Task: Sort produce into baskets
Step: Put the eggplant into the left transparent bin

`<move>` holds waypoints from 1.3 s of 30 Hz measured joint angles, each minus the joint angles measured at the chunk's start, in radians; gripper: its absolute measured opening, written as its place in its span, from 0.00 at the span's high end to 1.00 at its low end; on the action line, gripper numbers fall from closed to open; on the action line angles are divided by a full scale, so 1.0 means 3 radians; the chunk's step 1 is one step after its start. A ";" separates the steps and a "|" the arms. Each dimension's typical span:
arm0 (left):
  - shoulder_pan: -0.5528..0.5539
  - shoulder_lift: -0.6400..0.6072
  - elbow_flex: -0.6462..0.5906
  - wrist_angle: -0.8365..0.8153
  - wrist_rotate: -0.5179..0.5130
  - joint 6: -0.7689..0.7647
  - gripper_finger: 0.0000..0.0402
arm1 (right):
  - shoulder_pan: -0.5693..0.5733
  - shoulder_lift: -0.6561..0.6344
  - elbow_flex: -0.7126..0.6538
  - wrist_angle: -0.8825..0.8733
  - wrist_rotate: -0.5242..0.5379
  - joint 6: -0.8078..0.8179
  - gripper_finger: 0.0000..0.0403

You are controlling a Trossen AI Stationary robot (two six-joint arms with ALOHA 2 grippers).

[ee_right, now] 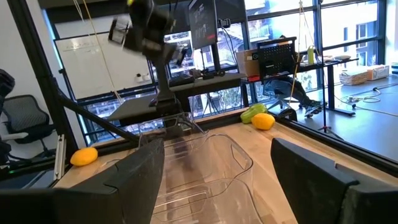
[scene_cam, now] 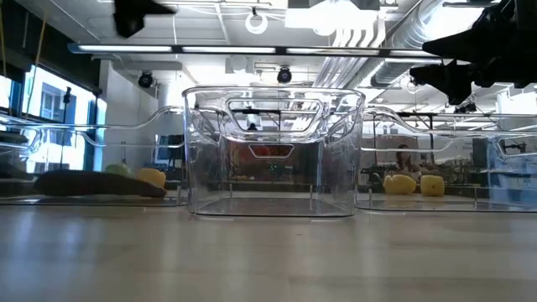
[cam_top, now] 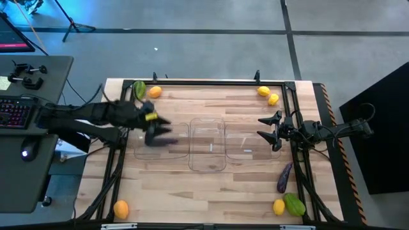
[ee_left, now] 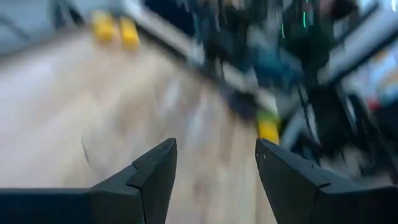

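Three clear baskets [cam_top: 208, 145] sit in a row mid-tabletop, and both grippers hang right at the ends of that row. Left gripper [cam_top: 158, 131] is over the nearest bin with its fingers half open and nothing between them; I can't tell what's in that bin under the arm. Right gripper [cam_top: 271, 130] waits just beside the bin at its end, spread wide and empty.

Closest loose produce to the left gripper: an orange [cam_top: 154, 92] and a green piece [cam_top: 138, 89] at the corner behind it. Two lemons [cam_top: 268, 94] lie near the right gripper, an eggplant [cam_top: 284, 177] a bit further off, and another orange [cam_top: 121, 208] well apart.

My guess is these are light, hard, slick toys. Round ones could roll, so pinch across the middle; take the eggplant across its slim body.
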 joint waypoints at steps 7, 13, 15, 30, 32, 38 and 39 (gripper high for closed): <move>0.0664 0.0195 0.0516 -0.0052 -0.0194 0.0364 0.49 | 0.0000 0.0003 -0.0001 0.0012 0.0060 0.0024 0.30; 0.1129 0.0225 0.0912 -0.0491 -0.0123 0.0268 0.49 | 0.0000 0.0003 -0.0001 0.0945 0.0340 0.1209 0.30; 0.1247 0.0204 0.0948 -0.0641 -0.0126 0.0337 0.49 | 0.0000 0.0001 0.0000 0.1464 0.0589 0.1624 0.30; 0.1386 0.0205 0.0674 -0.0636 -0.0362 0.0447 0.49 | -0.0001 0.1018 0.0822 0.1979 0.1559 0.1363 0.30; 0.1386 0.0203 0.0675 -0.0582 -0.0407 0.0449 0.49 | -0.0001 0.1337 0.1100 0.1921 0.1623 0.1091 0.30; 0.1386 0.0203 0.0675 -0.0559 -0.0447 0.0589 0.49 | 0.0000 0.1932 0.2037 0.0385 0.1476 0.1148 0.30; 0.1386 0.0203 0.0675 -0.0559 -0.0448 0.0589 0.49 | 0.0000 0.1978 0.2226 -0.0097 0.1395 0.1335 0.30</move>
